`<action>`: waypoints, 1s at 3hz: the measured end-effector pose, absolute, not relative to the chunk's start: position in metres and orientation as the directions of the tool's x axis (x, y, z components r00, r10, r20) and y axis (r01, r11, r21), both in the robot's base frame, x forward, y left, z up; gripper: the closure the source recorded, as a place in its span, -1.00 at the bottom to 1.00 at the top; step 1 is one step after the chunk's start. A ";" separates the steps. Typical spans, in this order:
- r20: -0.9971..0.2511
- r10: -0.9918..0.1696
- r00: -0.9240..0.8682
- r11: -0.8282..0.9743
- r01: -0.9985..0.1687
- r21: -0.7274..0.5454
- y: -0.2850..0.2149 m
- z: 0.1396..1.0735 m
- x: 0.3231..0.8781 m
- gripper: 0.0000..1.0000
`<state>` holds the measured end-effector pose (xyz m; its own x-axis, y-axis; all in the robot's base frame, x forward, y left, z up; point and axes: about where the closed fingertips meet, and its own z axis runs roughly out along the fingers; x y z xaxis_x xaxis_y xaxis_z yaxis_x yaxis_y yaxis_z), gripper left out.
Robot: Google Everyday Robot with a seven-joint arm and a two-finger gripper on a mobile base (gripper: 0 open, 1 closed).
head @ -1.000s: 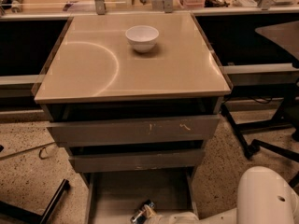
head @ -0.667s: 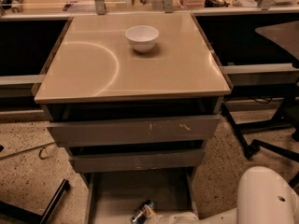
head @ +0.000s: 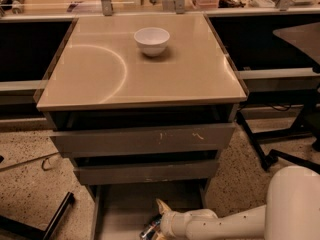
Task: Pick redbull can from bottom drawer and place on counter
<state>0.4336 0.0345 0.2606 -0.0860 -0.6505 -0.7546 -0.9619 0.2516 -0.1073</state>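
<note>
Your gripper (head: 159, 223) reaches into the bottom drawer (head: 125, 206), right at the redbull can (head: 148, 231) on its floor; it has not clamped. Lifting straight up could knock the gripper against the upper drawers (head: 145, 140) below the counter (head: 165, 79).

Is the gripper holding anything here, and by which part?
No: the gripper is low in the bottom drawer, beside the redbull can, but it is open.
</note>
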 end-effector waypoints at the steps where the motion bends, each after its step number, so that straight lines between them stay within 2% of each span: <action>1: -0.755 -0.650 -0.086 0.252 -0.962 -0.107 0.035 0.261 0.434 -1.00; 3: -0.742 -0.666 -0.074 0.270 -0.952 -0.148 0.032 0.241 0.456 -1.00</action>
<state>0.4561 0.0323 0.2409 -0.0737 -0.6662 -0.7421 -0.9516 0.2697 -0.1476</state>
